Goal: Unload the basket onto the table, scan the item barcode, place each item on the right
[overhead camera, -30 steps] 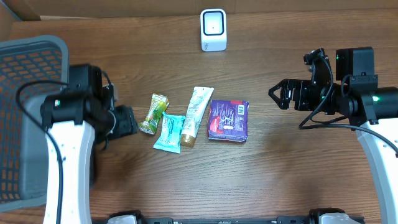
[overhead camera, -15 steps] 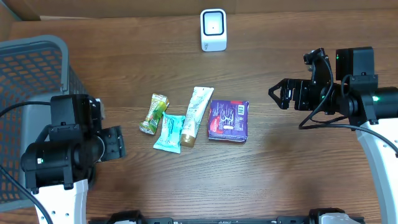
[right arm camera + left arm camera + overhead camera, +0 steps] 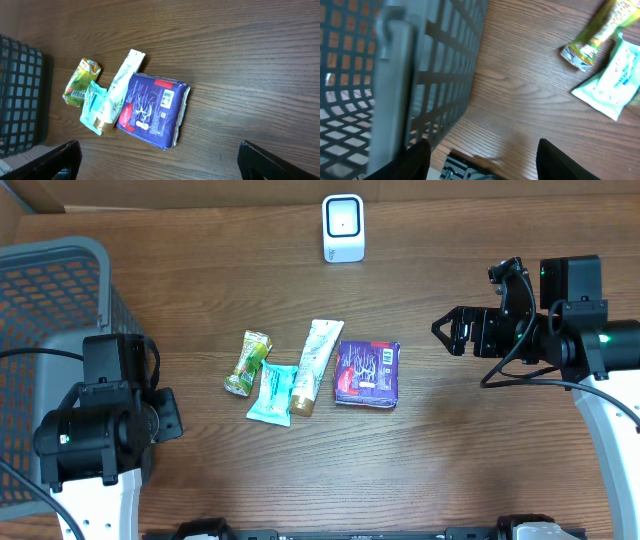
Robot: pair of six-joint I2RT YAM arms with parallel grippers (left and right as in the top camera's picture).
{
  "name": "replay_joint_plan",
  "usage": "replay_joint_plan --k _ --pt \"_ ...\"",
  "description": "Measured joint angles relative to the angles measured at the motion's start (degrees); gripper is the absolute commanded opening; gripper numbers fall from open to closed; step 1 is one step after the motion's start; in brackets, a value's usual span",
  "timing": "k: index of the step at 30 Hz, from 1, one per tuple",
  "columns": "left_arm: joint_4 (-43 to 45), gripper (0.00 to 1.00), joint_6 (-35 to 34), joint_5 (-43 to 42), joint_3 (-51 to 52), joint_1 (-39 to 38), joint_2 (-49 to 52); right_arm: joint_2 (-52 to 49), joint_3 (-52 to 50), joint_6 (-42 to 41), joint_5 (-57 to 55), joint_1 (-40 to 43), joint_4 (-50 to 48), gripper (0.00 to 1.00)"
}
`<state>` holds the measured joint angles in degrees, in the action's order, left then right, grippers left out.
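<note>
Purple pack point(image 3: 367, 372) flat on worktop point(image 3: 480, 460), white label up, just beside cream tube point(image 3: 317, 362), with teal packet point(image 3: 272, 394) and green bar point(image 3: 247, 361) in a row leftward; white scanner point(image 3: 343, 227) upright near far edge. Left gripper point(image 3: 484, 147) close by grey basket point(image 3: 60, 250), jaws apart, holding nothing. Right gripper point(image 3: 159, 146) well to the right of that pack, spread wide, empty.
</note>
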<state>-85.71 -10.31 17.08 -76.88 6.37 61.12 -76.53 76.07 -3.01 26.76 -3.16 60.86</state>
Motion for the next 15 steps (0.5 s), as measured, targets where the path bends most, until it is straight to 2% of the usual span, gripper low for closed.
replay_joint_plan --k 9,15 --pt "0.0 0.62 -1.4 3.4 0.0 0.2 -2.1 0.0 0.0 0.0 -0.2 0.0 0.0 1.00" --pt "0.6 0.63 -1.3 4.2 0.0 3.8 -2.2 0.0 0.0 0.0 -0.2 0.0 0.0 1.00"
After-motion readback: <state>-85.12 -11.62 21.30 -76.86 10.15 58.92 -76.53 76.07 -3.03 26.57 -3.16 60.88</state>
